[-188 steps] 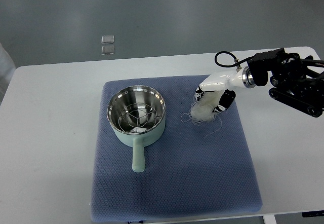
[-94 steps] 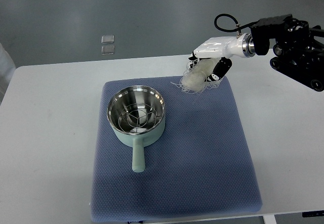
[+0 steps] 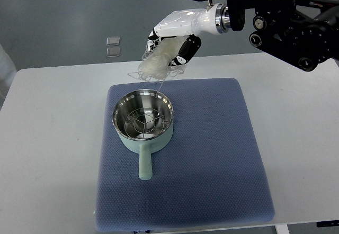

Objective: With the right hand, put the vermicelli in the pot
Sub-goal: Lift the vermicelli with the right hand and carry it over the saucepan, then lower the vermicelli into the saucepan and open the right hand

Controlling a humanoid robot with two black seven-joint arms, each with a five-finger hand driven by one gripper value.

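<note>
A pale green pot point(image 3: 143, 120) with a steel inside and a rack in it stands on the blue mat point(image 3: 212, 154), its handle pointing toward me. My right hand point(image 3: 172, 42) is shut on a bundle of white vermicelli point(image 3: 154, 64). It holds the bundle in the air just beyond the pot's far rim. Loose strands hang down toward the pot. The left arm is out of view.
The mat lies on a white table point(image 3: 47, 138). Two small clear squares point(image 3: 112, 46) lie on the grey floor beyond the table. The black right arm point(image 3: 286, 19) reaches in from the upper right.
My right hand lifted the vermicelli off the mat's right side and carried it up and to the left, to a spot above the pot's far rim.
</note>
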